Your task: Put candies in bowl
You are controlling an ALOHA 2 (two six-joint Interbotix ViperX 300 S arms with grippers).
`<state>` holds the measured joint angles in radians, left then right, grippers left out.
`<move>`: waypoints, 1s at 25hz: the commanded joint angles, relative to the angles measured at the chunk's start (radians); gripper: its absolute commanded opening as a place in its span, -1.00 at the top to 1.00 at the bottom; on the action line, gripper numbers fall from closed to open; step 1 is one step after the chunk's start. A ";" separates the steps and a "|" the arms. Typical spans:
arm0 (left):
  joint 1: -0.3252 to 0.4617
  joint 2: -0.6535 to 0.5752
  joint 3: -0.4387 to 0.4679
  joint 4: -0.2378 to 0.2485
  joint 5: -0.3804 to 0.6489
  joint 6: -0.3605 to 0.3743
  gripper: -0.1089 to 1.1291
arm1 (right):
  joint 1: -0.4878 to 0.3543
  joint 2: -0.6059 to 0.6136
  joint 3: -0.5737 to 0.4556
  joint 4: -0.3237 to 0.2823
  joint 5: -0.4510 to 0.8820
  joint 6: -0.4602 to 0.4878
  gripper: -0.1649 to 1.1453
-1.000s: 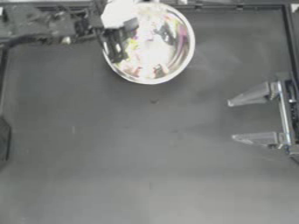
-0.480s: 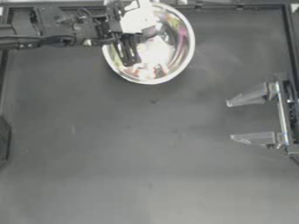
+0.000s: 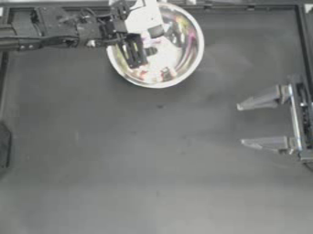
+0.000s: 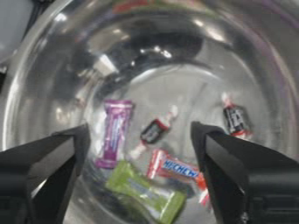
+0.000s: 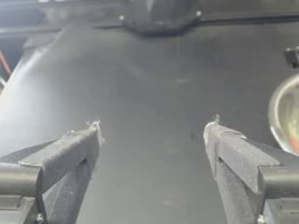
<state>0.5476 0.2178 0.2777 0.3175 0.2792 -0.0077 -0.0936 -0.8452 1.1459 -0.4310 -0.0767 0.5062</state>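
Your left gripper (image 3: 136, 50) is hanging over the bowl (image 3: 183, 64), which sits at the bench's (image 3: 153, 173) far edge, a bit left of the middle. Its fingers (image 4: 41, 170) are spread wide apart with nothing between them.

All five candies are lying on the bottom of the bowl. The pink one (image 4: 114, 131) lies next to the yellow-green one (image 4: 146, 197), and the red one (image 4: 178, 168) has white lettering on a blue patch, which reads HI-CHEW. The two small dark ones with whitish ends, one near the middle (image 4: 154, 131) and one off to the side (image 4: 234, 120), have print that's too small to read.

Your right gripper (image 3: 264, 121) is parked at the right edge of the bench, well away from the bowl, fingers (image 5: 64, 153) released wide, holding nothing.
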 commanded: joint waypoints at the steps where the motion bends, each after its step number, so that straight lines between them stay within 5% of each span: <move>1: -0.002 -0.100 -0.008 -0.009 -0.008 0.002 -0.81 | -0.003 0.006 -0.012 0.005 -0.006 0.000 -0.77; 7: -0.048 -0.225 0.058 -0.031 -0.026 0.002 -0.79 | -0.012 0.006 -0.015 0.003 -0.008 -0.002 -0.77; 25: -0.278 -0.739 0.456 -0.199 -0.218 -0.002 -0.73 | -0.043 -0.002 -0.035 -0.006 -0.008 -0.005 -0.77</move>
<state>0.2869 -0.4587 0.7194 0.1243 0.0844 -0.0077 -0.1335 -0.8483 1.1413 -0.4341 -0.0767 0.5031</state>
